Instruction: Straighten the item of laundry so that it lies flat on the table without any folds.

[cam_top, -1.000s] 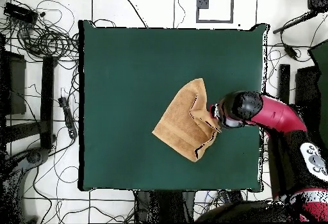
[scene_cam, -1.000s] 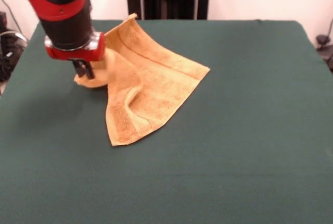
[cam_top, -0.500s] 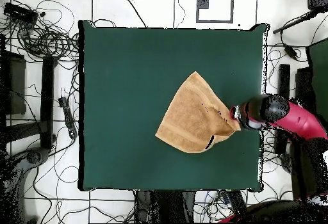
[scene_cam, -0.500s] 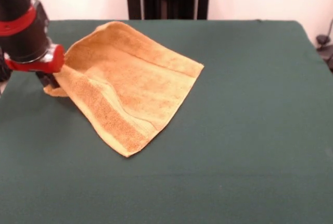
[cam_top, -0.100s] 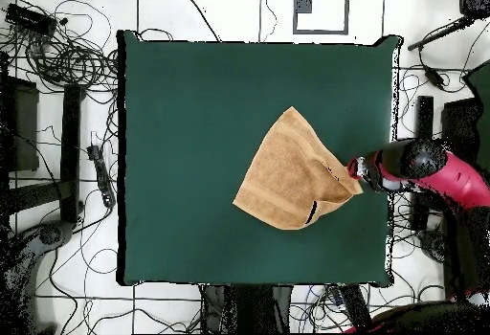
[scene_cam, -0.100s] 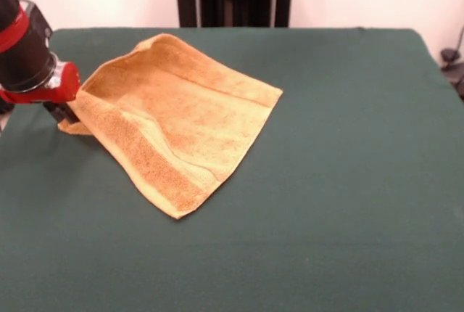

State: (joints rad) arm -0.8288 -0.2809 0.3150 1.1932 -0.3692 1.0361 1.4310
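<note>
Front view, near to far. The near quarter of the surface (scene_cam, -0.100s: 326, 239) is bare dark green felt. Beyond it lies the golden-orange terry towel (scene_cam, -0.100s: 181, 120), left of the surface's middle, nearly opened out as a diamond: one corner points toward the near edge, one toward the right edge, one toward the far edge. A woven band runs along the near-left side, and a shallow crease crosses the cloth beside it.

The fourth corner, toward the left edge, is raised off the felt and pinched by the gripper (scene_cam, -0.100s: 64, 114); the jaws appear clenched on that corner, though the red collar hides most of them. The whole towel thus lies to the right of the jaws in this view, and the lifted left side forms a low wall sagging toward the middle.

The overhead view agrees: the towel (cam_top, -0.100s: 287, 168) spreads away from the gripper (cam_top, -0.100s: 352, 172).

Judgement: flattening depends on drawing this corner outward, away from the opposite corner, then lowering it.

No brand, label or writing is legible.
</note>
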